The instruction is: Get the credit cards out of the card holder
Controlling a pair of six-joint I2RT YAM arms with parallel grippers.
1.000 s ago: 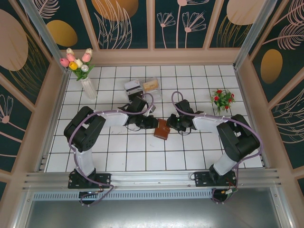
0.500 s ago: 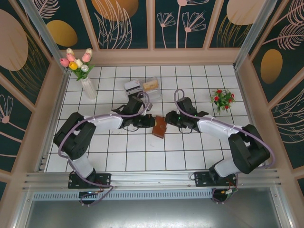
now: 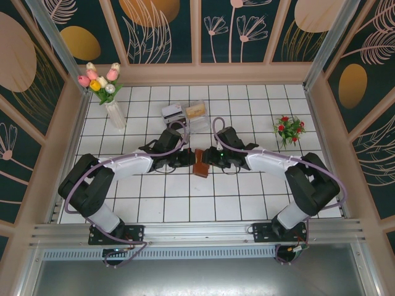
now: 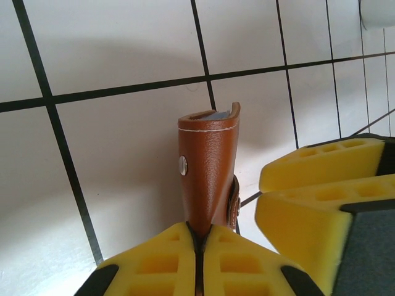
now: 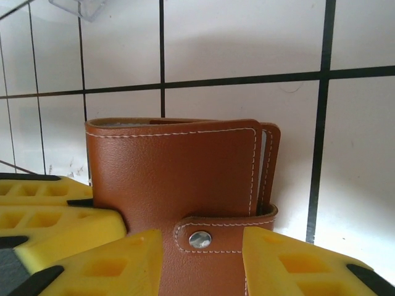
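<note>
The left hand [image 4: 199, 231] is clenched on one edge of the brown card holder [image 4: 208, 166], which stands on edge over the tiled counter [image 4: 123, 49]. The right hand [image 5: 202, 242] is spread, facing its snap strap [image 5: 225, 229]. The left wrist view shows a blue-grey inside, the right wrist view white stitching.

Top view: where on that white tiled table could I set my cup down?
Bare tiles lie in the near strip of the table, this side of the card holder, and at the far right behind the red flowers. The middle is crowded: the left end effector and right end effector meet at that holder, with the clear tray behind.
</note>
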